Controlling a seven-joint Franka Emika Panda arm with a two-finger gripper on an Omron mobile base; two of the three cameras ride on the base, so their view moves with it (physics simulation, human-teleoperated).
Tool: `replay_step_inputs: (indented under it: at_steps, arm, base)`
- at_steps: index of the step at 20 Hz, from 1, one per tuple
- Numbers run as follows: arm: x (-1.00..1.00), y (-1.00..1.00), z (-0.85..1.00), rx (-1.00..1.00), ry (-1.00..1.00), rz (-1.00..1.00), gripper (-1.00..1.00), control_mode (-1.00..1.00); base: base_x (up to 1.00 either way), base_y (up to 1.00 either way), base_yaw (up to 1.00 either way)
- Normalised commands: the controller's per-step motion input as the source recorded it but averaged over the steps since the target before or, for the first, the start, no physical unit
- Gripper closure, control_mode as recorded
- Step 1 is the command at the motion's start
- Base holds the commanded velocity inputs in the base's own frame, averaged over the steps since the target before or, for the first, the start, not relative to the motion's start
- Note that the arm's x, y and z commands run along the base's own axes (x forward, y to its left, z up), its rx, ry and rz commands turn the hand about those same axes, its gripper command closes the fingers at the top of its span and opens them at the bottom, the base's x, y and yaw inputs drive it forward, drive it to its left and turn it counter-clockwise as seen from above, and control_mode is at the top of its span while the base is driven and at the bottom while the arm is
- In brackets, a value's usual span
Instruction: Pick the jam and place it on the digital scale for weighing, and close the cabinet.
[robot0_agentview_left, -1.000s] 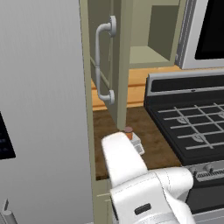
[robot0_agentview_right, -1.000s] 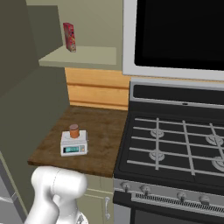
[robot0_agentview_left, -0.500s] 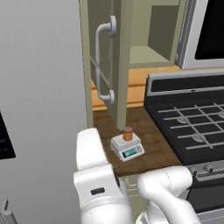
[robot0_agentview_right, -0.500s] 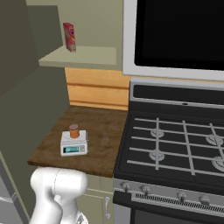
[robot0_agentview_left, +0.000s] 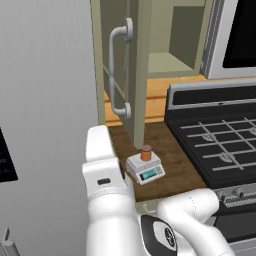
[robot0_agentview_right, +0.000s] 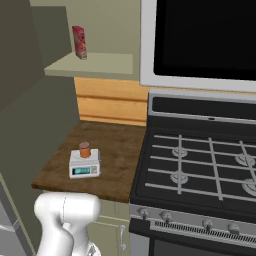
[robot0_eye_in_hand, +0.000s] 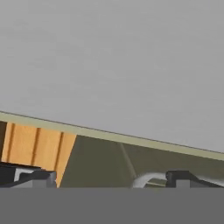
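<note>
Resting atop one digital scale (robot0_agentview_left: 145, 168): one jam (robot0_agentview_left: 146, 152).

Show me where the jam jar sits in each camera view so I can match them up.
Left base view: jam jar, lower centre, standing on the scale.
Right base view: jam jar, left of centre, on the scale.
Hand view: I cannot find it.
Shared landmark: the stove.
</note>
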Motion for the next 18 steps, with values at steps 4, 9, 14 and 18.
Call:
replay_step_inputs:
  at_steps: [4, 9, 14, 18]
  arm:
    - [0.51, 0.26, -0.11, 0.0, 0.0, -0.12, -1.0, -1.0]
    - [0.63, 0.01, -0.01, 0.0, 0.0, -0.12, -1.0, -1.0]
    - [0.56, 0.0, 0.0, 0.0, 0.0, -0.11, -1.0, -1.0]
    - [0.53, 0.0, 0.0, 0.0, 0.09, -0.09, -1.0, -1.0]
  base:
    - [0.0, 0.0, 0.0]
    - [0.0, 0.0, 0.0]
    - [0.0, 0.0, 0.0]
    - [0.0, 0.0, 0.0]
